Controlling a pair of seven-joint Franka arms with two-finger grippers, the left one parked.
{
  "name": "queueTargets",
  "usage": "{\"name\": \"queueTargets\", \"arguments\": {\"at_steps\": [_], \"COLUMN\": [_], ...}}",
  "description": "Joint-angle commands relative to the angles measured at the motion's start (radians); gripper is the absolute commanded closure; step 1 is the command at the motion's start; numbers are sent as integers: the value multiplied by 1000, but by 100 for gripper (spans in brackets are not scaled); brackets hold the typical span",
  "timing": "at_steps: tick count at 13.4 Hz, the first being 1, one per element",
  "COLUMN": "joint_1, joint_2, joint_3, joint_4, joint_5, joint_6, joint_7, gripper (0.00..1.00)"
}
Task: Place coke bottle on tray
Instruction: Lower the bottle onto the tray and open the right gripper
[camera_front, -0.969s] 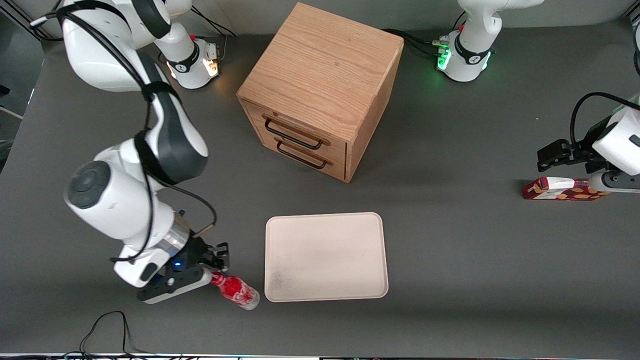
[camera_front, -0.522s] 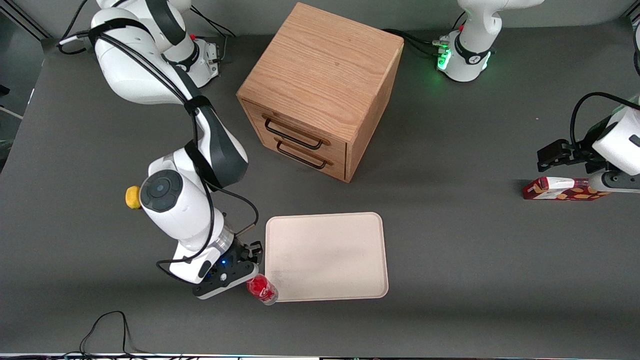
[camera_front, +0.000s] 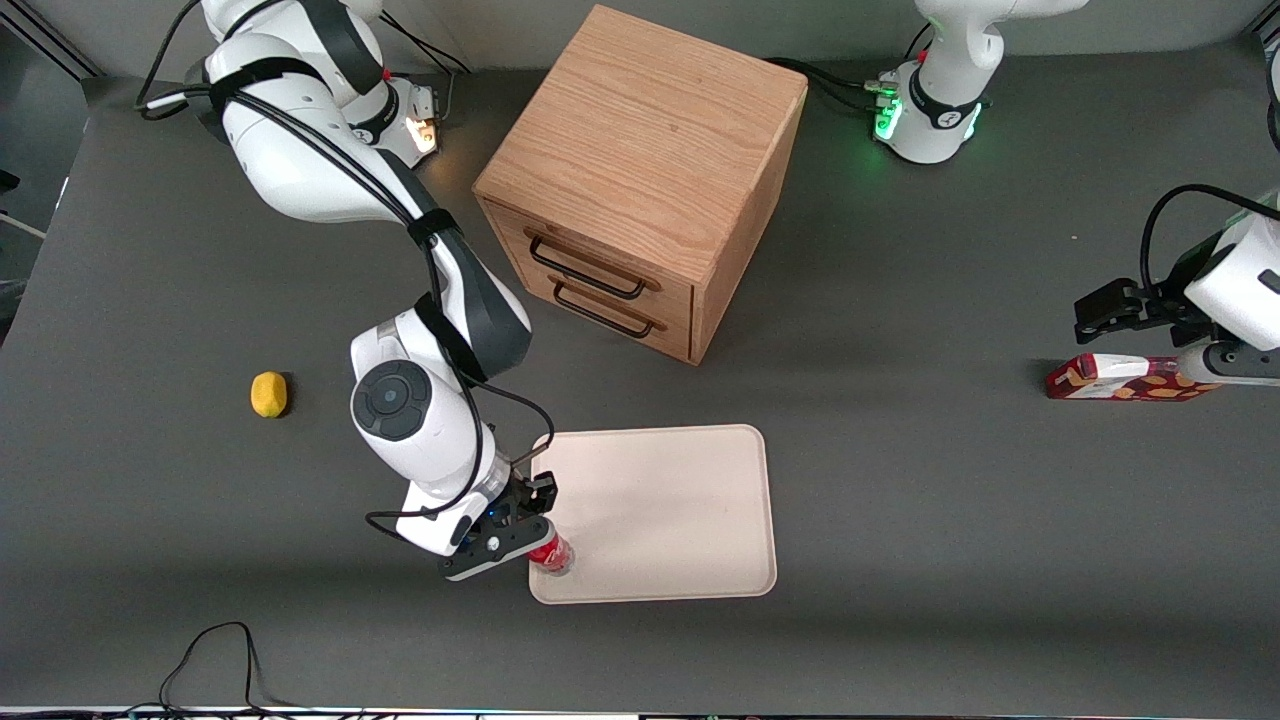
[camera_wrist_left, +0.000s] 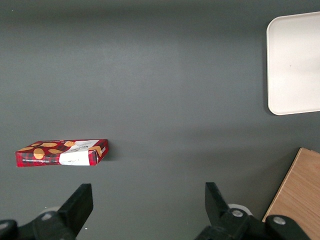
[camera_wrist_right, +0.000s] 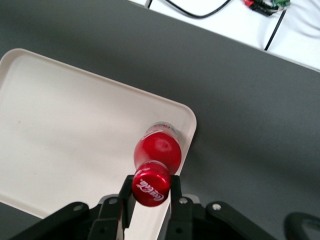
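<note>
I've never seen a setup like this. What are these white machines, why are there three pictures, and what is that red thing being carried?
The white machines are robot arms bolted to a grey table. One picture looks down at them from the front; the other two come from cameras on the arms' wrists. The working arm ends in a two-finger gripper, shut on a small coke bottle just under its red cap. It holds the bottle over a corner of the pale tray, at the edge nearest the front camera. Also on the table: a wooden drawer cabinet, a yellow lemon-like fruit, and a red patterned carton toward the parked arm's end.
</note>
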Motion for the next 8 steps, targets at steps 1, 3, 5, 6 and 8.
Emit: {"name": "queueTargets", "arguments": {"at_steps": [1, 3, 5, 6, 8], "joint_1": [3, 3, 3, 3, 3], "joint_2": [-18, -18, -13, -1, 13], "joint_3": [3, 3, 3, 3, 4], "joint_4": [-6, -9, -24, -27, -27], "joint_5": [-19, -18, -19, -21, -21], "joint_6": [-23, -25, -23, -15, -12], "joint_7": [33, 33, 35, 35, 39], "gripper": [100, 100, 100, 100, 95]}}
